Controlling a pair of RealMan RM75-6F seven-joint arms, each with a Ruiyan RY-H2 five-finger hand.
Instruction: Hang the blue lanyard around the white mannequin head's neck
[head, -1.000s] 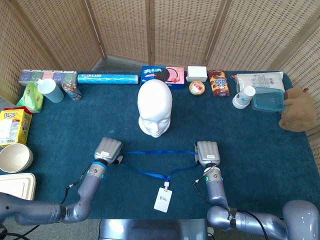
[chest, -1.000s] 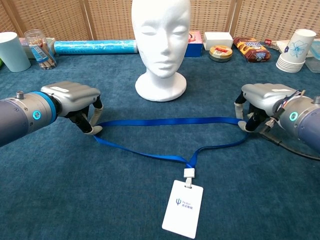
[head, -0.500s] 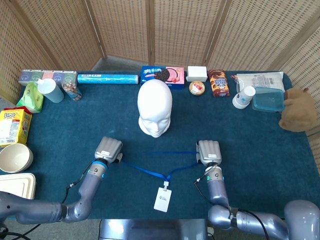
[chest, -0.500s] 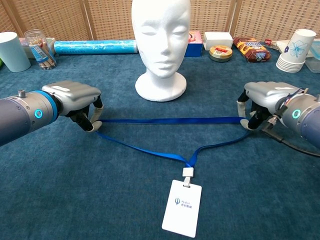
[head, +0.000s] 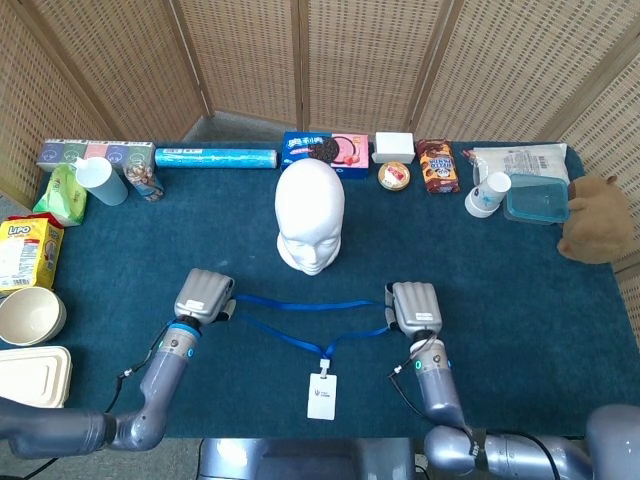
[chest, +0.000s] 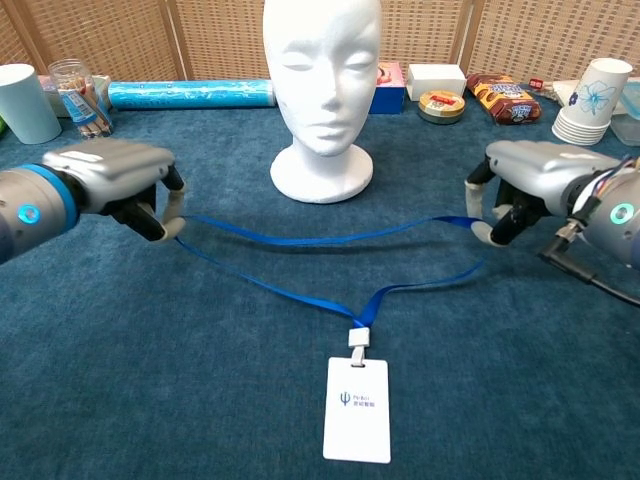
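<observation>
The white mannequin head (head: 310, 216) (chest: 321, 84) stands upright at the table's middle, facing me. In front of it the blue lanyard (head: 300, 304) (chest: 310, 238) hangs stretched between my two hands, partly lifted off the cloth. Its white badge (head: 321, 396) (chest: 357, 410) lies on the cloth at the strap's near end. My left hand (head: 203, 295) (chest: 115, 183) pinches the strap's left end. At the other end, my right hand (head: 414, 307) (chest: 527, 180) pinches the strap too. Both hands sit nearer to me than the head's base.
Along the table's back edge lie a blue roll (head: 215, 158), a cookie box (head: 325, 149), a white box (head: 394, 146), a round tin (head: 394, 176), snack packs and stacked paper cups (head: 487, 193). A cup (head: 100, 180), bowl (head: 30, 315) and boxes stand left; a plush toy (head: 595, 220) right.
Both hands have risen with the lanyard and the left has moved outward; the strap now hangs partly in the air and the badge still lies on the cloth.
</observation>
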